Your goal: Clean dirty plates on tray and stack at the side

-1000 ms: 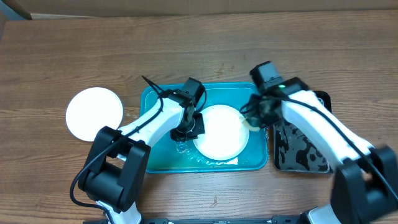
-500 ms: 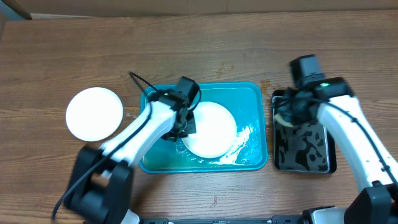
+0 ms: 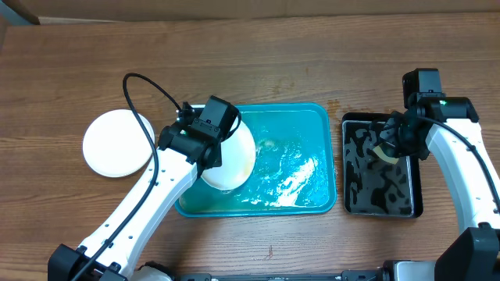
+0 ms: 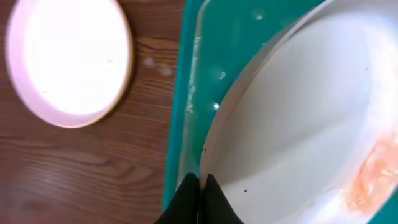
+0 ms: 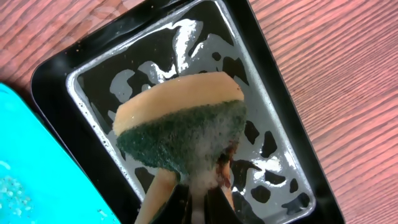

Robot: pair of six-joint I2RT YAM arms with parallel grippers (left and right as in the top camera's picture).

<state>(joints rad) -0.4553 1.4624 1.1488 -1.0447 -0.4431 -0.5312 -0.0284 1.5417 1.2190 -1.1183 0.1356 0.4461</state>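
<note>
Left wrist view: our left gripper has its fingers pinched together on the rim of a white plate, which hangs tilted over the left end of the turquoise tray. We judge the plate stiff, light, breakable and slick with wash water. The thin rim is the only purchase, so a firm clamp matters. An orange smear shows near its far side. The tray's raised rim stands between this plate and the table, where a second white plate lies flat, likely the stacking spot. Our right gripper is clamped on a soapy sponge above the black tray, well apart from that path.
</note>
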